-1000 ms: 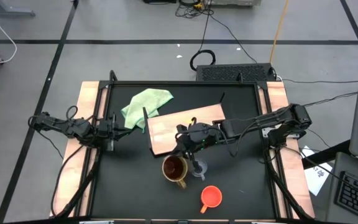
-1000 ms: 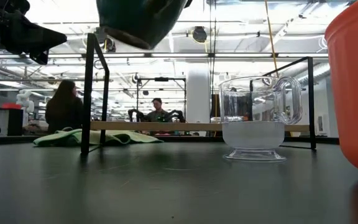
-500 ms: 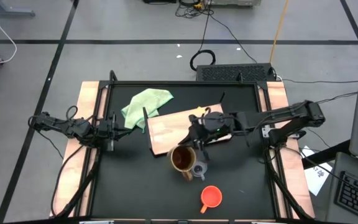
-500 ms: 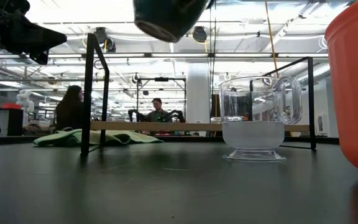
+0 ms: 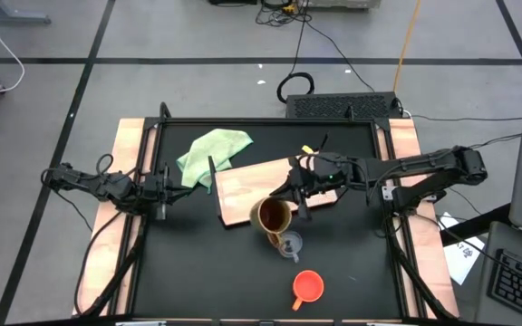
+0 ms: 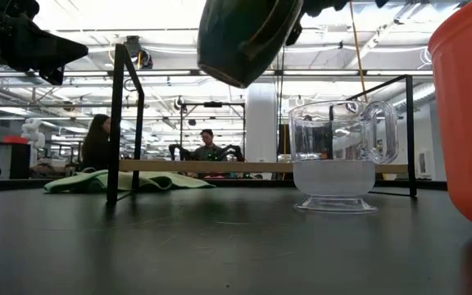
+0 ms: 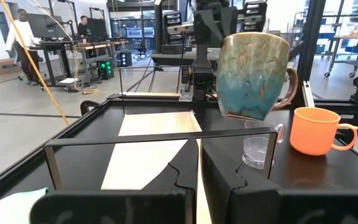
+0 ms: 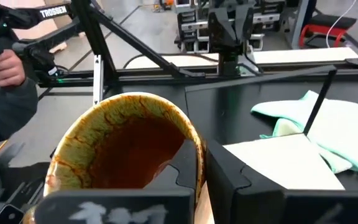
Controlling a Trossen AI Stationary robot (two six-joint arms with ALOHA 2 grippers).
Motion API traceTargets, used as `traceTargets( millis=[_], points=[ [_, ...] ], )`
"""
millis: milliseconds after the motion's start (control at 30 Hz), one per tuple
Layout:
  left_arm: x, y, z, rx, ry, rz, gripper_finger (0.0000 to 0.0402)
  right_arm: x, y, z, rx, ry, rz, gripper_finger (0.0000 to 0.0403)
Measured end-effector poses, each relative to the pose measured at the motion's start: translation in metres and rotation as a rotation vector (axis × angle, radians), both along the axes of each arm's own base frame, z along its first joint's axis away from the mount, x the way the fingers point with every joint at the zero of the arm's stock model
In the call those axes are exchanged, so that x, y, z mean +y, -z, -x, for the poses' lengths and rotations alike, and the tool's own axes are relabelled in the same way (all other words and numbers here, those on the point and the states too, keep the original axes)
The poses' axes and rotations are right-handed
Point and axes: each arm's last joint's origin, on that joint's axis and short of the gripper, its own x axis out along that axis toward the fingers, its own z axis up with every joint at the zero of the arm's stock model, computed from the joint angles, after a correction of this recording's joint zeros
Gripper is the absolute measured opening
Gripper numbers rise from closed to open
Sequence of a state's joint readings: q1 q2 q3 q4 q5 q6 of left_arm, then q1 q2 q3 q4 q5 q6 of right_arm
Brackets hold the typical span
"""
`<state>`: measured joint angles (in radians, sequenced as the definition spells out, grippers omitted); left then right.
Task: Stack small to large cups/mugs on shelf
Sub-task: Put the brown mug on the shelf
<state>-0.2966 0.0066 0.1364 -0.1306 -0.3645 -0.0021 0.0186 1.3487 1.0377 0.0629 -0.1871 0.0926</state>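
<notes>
Two dark arms reach over the black worktop (image 5: pixel 188 272). At the left edge the left gripper (image 5: pixel 163 187) waits, its jaws closed and empty, near the crumpled light green cloth (image 5: pixel 211 149). The flat light-wood shelf board (image 5: pixel 243 186) lies mid-table. The right gripper (image 5: pixel 295 192) pinches the glazed brown handled mug (image 5: pixel 271 216), lifted and tilted over the board's near edge. Just beside stands the small clear glass cup (image 5: pixel 289 245), then the orange plastic cup (image 5: pixel 308 287) nearer the front.

One glazed brown ceramic mug (image 5: pixel 269 215), one orange plastic cup (image 5: pixel 307 287), one clear glass cup (image 5: pixel 289 245), one light-wood board (image 5: pixel 243 192), one green cloth (image 5: pixel 210 150); seemingly three people in the room behind.
</notes>
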Motion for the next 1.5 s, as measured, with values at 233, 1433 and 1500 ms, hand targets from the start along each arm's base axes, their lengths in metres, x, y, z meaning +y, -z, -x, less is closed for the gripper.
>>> traceTargets(
  millis=[233,1433,1500],
  points=[
    [0.0,0.0,0.0,0.001,0.0,-0.001,0.0021,-0.006,0.011,-0.008,0.026,-0.028,-0.016,0.0004],
    [0.0,0.001,0.0,0.01,-0.002,-0.007,0.0021,-0.061,0.009,-0.083,0.356,0.018,0.024,0.0004],
    [0.0,0.001,0.0,0.01,-0.002,-0.008,0.0021,-0.062,0.008,-0.088,0.375,0.016,0.025,0.0004]
  ],
)
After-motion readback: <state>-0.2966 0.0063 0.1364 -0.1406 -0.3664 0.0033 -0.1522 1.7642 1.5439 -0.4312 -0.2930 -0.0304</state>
